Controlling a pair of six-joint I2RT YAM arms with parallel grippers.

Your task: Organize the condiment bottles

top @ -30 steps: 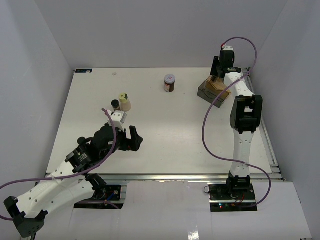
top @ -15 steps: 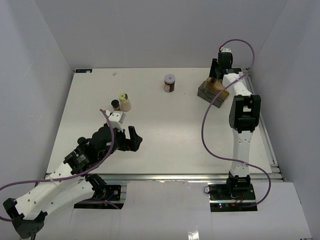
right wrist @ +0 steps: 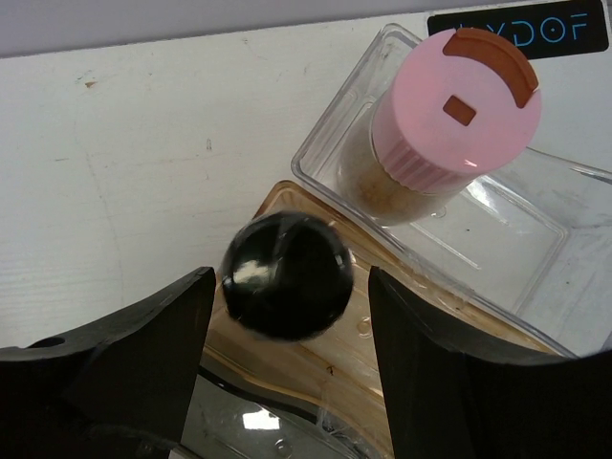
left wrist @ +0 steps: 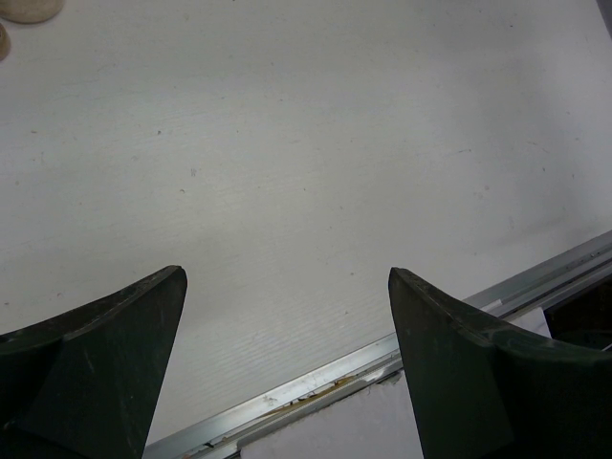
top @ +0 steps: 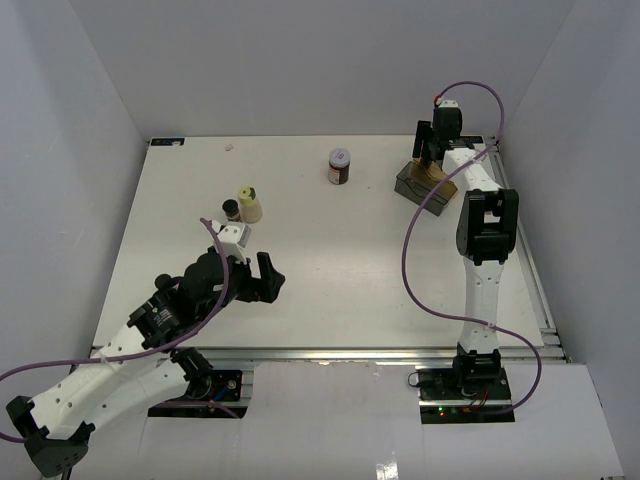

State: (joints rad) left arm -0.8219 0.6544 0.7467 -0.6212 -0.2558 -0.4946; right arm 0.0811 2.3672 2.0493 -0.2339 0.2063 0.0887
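Right gripper (right wrist: 289,275): open to a middling width, above the tray at the worktop's far right corner. Its 2 fingers (right wrist: 134,354) flank the cap of the black-capped bottle (right wrist: 285,275), with a narrow gap showing on each side. It has no hold on anything.
Black-capped bottle: upright in the amber-tinted part of the tray (right wrist: 507,229), just beside the pink-capped jar. Whether it rests on the tray floor cannot be told.
Pink-capped jar (right wrist: 449,115): upright in the clear compartment at the tray's far end, outside the fingers.
Left gripper (left wrist: 285,277): spread wide with nothing between its fingers, touching nothing. It hangs over bare worktop (top: 330,250) near the front edge, with the metal rail (left wrist: 382,349) in its wrist view.
Pale-capped jar (top: 340,165): dark body, upright and alone toward the far middle of the worktop, well apart from the tray.
Cream bottle (top: 248,204): pale yellow cap, upright on the left half of the worktop, beyond the left gripper.
Small dark bottle (top: 231,209): black cap, just beside the cream bottle on its left. Whether the 2 touch cannot be told.
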